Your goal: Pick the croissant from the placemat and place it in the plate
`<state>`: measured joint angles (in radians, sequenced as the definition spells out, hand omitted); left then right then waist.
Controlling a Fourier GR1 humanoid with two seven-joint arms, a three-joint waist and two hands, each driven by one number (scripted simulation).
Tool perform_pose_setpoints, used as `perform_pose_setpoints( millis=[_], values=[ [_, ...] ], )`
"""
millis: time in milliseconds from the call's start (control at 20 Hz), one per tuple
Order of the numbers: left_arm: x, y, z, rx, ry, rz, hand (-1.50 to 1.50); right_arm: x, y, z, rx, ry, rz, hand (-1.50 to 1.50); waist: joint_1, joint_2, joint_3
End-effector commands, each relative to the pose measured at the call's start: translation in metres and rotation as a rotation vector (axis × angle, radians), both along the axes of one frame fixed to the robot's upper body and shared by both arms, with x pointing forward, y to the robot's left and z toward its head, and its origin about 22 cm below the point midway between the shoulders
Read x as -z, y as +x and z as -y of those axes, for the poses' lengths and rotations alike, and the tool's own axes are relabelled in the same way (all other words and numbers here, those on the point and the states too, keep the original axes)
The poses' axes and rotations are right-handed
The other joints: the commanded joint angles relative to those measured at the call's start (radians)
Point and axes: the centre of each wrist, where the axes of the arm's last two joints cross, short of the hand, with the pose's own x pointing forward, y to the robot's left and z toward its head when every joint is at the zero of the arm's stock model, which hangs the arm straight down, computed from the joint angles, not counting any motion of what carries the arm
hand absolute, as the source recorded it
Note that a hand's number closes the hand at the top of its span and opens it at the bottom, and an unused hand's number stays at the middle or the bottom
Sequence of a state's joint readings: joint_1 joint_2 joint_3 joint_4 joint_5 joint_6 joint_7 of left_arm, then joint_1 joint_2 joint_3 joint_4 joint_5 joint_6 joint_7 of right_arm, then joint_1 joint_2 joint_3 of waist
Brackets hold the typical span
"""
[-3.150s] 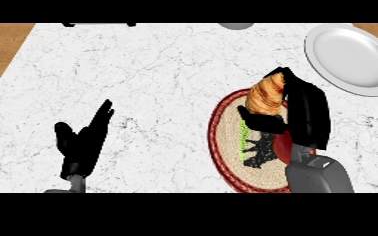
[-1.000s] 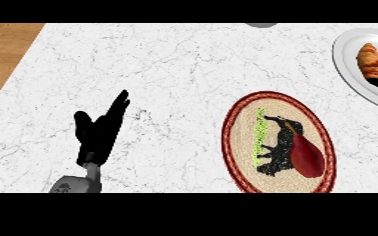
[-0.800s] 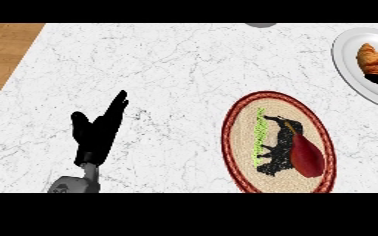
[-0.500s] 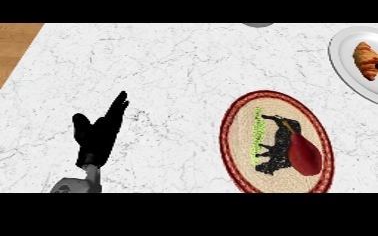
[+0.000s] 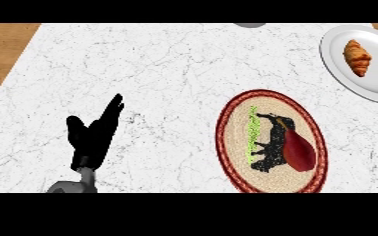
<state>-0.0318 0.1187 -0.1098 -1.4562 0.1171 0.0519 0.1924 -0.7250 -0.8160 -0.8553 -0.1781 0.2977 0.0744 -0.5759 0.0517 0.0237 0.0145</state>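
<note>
At the 2 o'clock edge of the head view, the croissant (image 5: 357, 57) lies on the white plate (image 5: 339, 72), which runs off the right side of the view. It is golden brown, lengthwise from 12 to 6 o'clock, and sits on the plate's upper part.

Well apart from the plate, toward 5 o'clock, the oval placemat (image 5: 270, 141) lies flat on the white marbled desk (image 5: 170, 75). It has a dark red rim, a woven tan middle, and a printed black bull with a green streak. A red pear lies on it.

At about 8 o'clock the left hand (image 5: 92, 138) shows above its grey forearm, resting over the desk with its fingers straight and spread wide, pointing toward 1 o'clock and holding nothing. The right hand does not show.

A small grey shape (image 5: 250, 25) peeks in at the 12 o'clock edge, too cut off to tell what it is.
</note>
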Motion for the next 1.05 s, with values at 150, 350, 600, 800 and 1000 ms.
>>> perform_pose_setpoints(
  millis=[150,350,600,800,1000],
  values=[
    [0.022,-0.019,0.001,-0.013,-0.003,-0.068,0.00,0.017,-0.044,0.026,-0.151,0.020,-0.044,-1.50,-0.005,0.000,-0.006],
    [0.011,-0.007,0.000,-0.037,-0.005,-0.059,0.00,0.029,-0.077,0.041,-0.205,-0.016,-0.088,-1.50,-0.021,-0.005,-0.007],
    [0.006,-0.006,0.003,-0.029,0.002,-0.076,0.00,0.017,-0.082,0.049,-0.202,-0.064,-0.127,-1.50,-0.025,-0.012,-0.009],
    [0.022,-0.011,-0.005,-0.023,0.002,-0.076,0.00,0.021,-0.085,0.049,-0.190,-0.090,-0.162,-1.50,-0.016,-0.007,-0.008],
    [0.017,-0.008,-0.001,-0.032,-0.018,-0.092,0.00,0.053,-0.101,0.041,-0.183,-0.077,-0.148,-1.50,-0.027,-0.011,-0.009]
  ],
)
